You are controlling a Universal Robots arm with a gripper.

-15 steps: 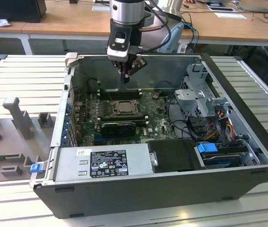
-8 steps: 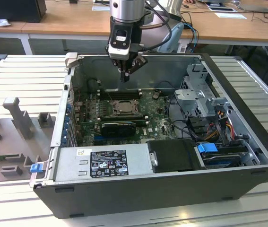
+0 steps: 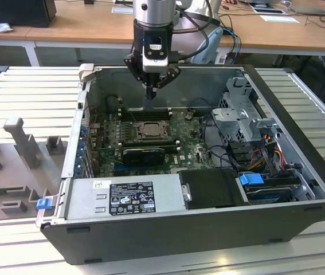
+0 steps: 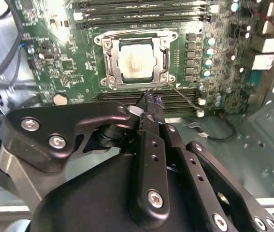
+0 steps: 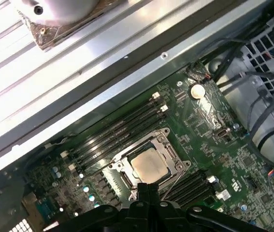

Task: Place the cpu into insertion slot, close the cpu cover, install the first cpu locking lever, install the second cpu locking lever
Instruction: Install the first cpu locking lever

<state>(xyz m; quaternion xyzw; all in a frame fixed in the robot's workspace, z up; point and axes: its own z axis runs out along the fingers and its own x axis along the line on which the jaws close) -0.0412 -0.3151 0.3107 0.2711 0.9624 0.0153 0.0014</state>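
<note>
The cpu [image 4: 136,60] lies flat in the insertion slot [image 4: 166,57] on the green motherboard, its pale metal face up. The silver cpu cover [image 4: 108,58] lies down around the chip as a frame. A thin wire locking lever [image 4: 182,96] sticks out from one socket corner towards the memory slots. My gripper [image 4: 151,99] hangs above the board just beside the socket, fingertips pressed together, holding nothing. In the exterior view the gripper [image 3: 149,94] points down over the far side of the socket [image 3: 149,129]. The first wrist view shows the chip [image 5: 149,165] just past the gripper [image 5: 144,189].
The open computer case [image 3: 168,71] lies on a ribbed metal table. A power supply [image 3: 122,197] sits along its near side, with a drive cage [image 3: 248,114] and cables [image 3: 254,152] at the exterior view's right. Black memory slots [image 4: 141,9] flank the socket. A grey fixture tray [image 3: 13,166] lies left.
</note>
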